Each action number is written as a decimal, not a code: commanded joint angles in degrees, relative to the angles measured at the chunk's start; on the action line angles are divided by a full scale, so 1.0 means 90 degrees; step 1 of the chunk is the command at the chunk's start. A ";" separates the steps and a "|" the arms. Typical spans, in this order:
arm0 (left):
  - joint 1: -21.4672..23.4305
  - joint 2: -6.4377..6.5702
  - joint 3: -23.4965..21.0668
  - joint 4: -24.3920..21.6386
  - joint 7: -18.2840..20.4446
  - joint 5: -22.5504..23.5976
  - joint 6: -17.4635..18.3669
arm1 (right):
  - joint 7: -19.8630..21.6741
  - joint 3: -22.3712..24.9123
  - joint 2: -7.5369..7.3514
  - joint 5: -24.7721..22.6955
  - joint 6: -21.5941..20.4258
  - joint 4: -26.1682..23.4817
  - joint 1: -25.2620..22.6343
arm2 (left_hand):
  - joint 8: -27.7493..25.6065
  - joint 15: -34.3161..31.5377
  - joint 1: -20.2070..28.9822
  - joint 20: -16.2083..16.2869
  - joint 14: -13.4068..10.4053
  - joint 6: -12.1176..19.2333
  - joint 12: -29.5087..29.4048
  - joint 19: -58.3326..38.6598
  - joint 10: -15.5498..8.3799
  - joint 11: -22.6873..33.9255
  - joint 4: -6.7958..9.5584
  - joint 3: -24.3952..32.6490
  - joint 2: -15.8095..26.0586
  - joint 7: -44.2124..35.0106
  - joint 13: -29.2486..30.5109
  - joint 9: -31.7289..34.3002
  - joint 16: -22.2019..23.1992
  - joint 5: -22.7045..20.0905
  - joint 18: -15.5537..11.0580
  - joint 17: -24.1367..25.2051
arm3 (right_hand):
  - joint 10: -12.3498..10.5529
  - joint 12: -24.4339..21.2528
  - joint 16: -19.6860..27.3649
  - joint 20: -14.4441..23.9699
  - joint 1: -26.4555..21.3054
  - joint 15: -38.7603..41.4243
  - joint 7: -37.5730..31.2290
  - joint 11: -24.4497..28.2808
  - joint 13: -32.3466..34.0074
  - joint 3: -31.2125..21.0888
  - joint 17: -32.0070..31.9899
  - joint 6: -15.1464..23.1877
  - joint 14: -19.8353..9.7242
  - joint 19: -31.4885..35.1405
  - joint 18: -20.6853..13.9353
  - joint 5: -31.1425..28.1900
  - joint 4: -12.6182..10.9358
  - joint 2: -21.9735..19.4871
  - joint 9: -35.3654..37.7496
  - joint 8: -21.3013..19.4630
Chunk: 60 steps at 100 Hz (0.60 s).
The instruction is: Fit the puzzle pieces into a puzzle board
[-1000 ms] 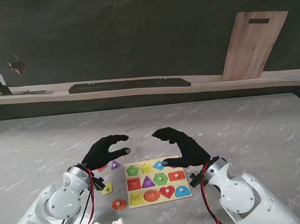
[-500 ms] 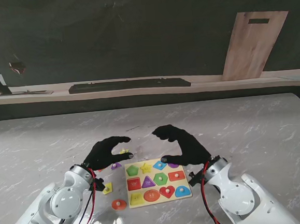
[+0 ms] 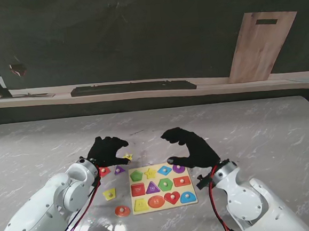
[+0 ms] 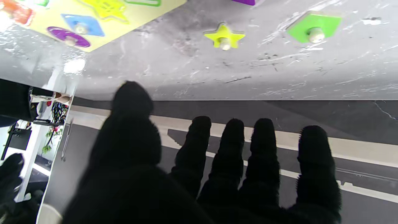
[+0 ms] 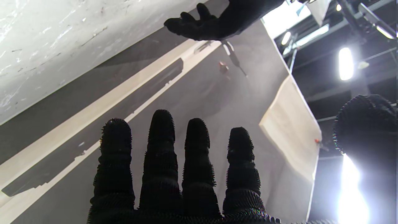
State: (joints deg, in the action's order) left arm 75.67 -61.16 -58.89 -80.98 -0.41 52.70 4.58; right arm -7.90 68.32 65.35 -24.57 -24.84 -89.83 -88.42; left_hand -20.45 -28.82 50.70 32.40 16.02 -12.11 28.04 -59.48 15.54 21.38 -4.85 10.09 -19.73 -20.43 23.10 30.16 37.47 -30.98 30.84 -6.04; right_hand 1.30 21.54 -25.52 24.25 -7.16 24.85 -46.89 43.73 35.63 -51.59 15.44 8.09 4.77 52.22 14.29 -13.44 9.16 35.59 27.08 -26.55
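Note:
The yellow puzzle board point(image 3: 188, 188) lies near me at the table's middle, with several coloured pieces seated in it. My left hand point(image 3: 108, 150) hovers open just left of the board's far corner, holding nothing. A loose yellow star point(image 3: 128, 157) lies beside its fingers, and the left wrist view shows the star point(image 4: 224, 36) next to a green piece point(image 4: 314, 24). Nearer to me lie a red piece point(image 3: 104, 171), a purple triangle point(image 3: 119, 170), a yellow piece point(image 3: 110, 194) and an orange circle point(image 3: 122, 210). My right hand point(image 3: 189, 147) arches open over the board's far right part.
The marble table point(image 3: 252, 134) stretches far to both sides. A wooden shelf behind it carries a dark bar point(image 3: 133, 87), and a cutting board point(image 3: 261, 45) leans at the back right. The right wrist view shows its fingers point(image 5: 161, 161) and the backdrop.
My left hand has drawn back to the left and turned, uncovering the yellow star. The right hand has shifted slightly right, baring the board's purple oval.

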 commanded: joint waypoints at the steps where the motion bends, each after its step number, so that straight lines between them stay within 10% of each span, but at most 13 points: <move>1: -0.0229 -0.0007 0.0095 0.0193 0.0027 -0.0082 -0.0068 | 0.0035 -0.0043 0.0025 0.0059 0.0020 0.0032 0.0020 | -0.0096 -0.0360 -0.0619 0.0193 -0.0238 -0.0108 0.0189 -0.0412 -0.0108 0.0281 0.0097 0.1909 -0.0625 -0.0277 0.0125 0.0021 0.0205 0.0240 -0.1247 -0.0039 | -0.0227 0.0039 -0.0148 0.0123 -0.0139 0.0072 -0.0022 -0.0013 0.0114 0.0141 0.0020 0.0178 -0.0192 0.0131 0.0085 -0.0070 -0.0161 -0.0091 0.0115 -0.0098; 42: -0.1782 -0.0156 0.1873 0.1906 -0.0535 -0.0160 -0.0451 | 0.0011 -0.0053 0.0040 0.0095 0.0126 0.0066 0.0056 | -0.0612 -0.1960 -0.0575 0.0872 -0.0319 0.0067 0.1031 -0.1750 -0.0300 0.1706 -0.0058 0.3456 -0.1106 -0.2315 0.1196 0.1225 0.0830 -0.0309 -0.1202 -0.0955 | -0.0209 0.0079 -0.0277 0.0275 -0.0224 0.0251 -0.0101 0.0054 0.0184 0.0406 0.0044 0.0202 -0.0182 0.0259 0.0136 -0.0202 -0.0229 -0.0311 0.0230 -0.0213; 60: -0.2113 -0.0302 0.2359 0.2384 -0.0823 -0.0445 -0.0472 | -0.0033 -0.0040 0.0047 0.0061 0.0180 0.0056 0.0047 | -0.0379 -0.2142 -0.0050 0.0934 -0.0349 0.0358 0.1593 -0.1830 -0.0410 0.1693 -0.0578 0.3268 -0.1465 -0.3108 0.1344 0.1503 0.0777 -0.0364 -0.1177 -0.1096 | -0.0215 0.0101 -0.0328 0.0326 -0.0333 0.0338 -0.0130 0.0104 0.0234 0.0485 0.0097 0.0243 -0.0178 0.0319 0.0162 -0.0267 -0.0265 -0.0262 0.0285 -0.0254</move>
State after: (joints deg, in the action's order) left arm 56.96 -63.14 -37.67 -59.38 -8.24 48.96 0.50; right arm -7.72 68.04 65.43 -23.43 -23.58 -89.11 -87.64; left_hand -24.63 -46.37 48.43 39.46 14.52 -9.93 40.18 -74.03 12.20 36.69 -7.26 39.41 -30.93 -45.98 33.94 42.71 43.78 -33.42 30.72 -15.66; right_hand 1.28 21.96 -27.69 26.14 -9.52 26.87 -47.25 43.75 37.11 -48.17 16.05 8.53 4.75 53.87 15.08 -14.59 7.88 33.40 27.71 -28.01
